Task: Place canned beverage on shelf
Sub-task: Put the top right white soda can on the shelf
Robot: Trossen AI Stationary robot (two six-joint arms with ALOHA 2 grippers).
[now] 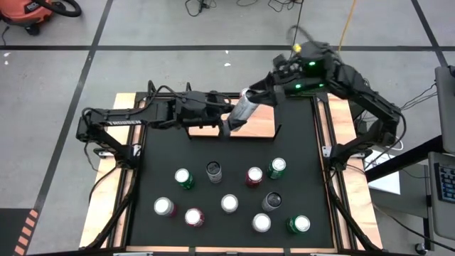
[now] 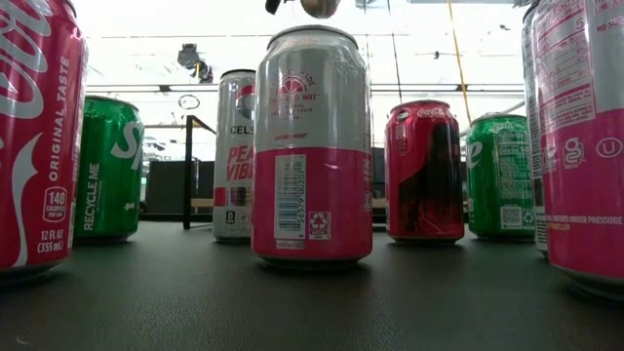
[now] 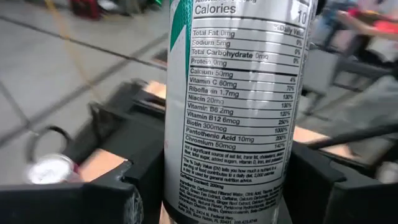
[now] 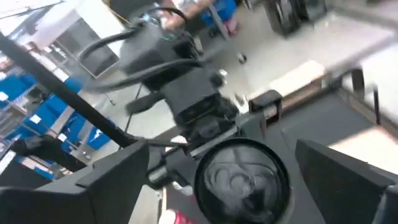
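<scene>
Two arms meet over the shelf [image 1: 213, 126], the light wood board at the back edge of the black mat [image 1: 227, 213]. Between them is a tall silver can [image 1: 243, 108], tilted, up in the air over the shelf, not standing on it.

Left gripper [image 1: 229, 122] comes in from the left side & is clamped on the can's lower part. In the left wrist view the can [image 3: 239, 106] fills the gap between both dark fingers [image 3: 118, 199], w/ its label of vitamins facing the camera.

Right gripper [image 1: 264, 94] is at the can's top end. In the right wrist view the can's round lid [image 4: 239, 177] sits between the 2 fingers [image 4: 124, 174], w/ gaps on both sides, so those jaws are spread wide & not squeezing it.

Ten more cans stand on the mat nearer the front: 3 green, 3 red or pink, the rest silver or dark. Low view shows a pink & silver can [image 2: 312, 146] close up, a red one [image 2: 425, 171] & a green one [image 2: 107, 168] behind, all upright.
</scene>
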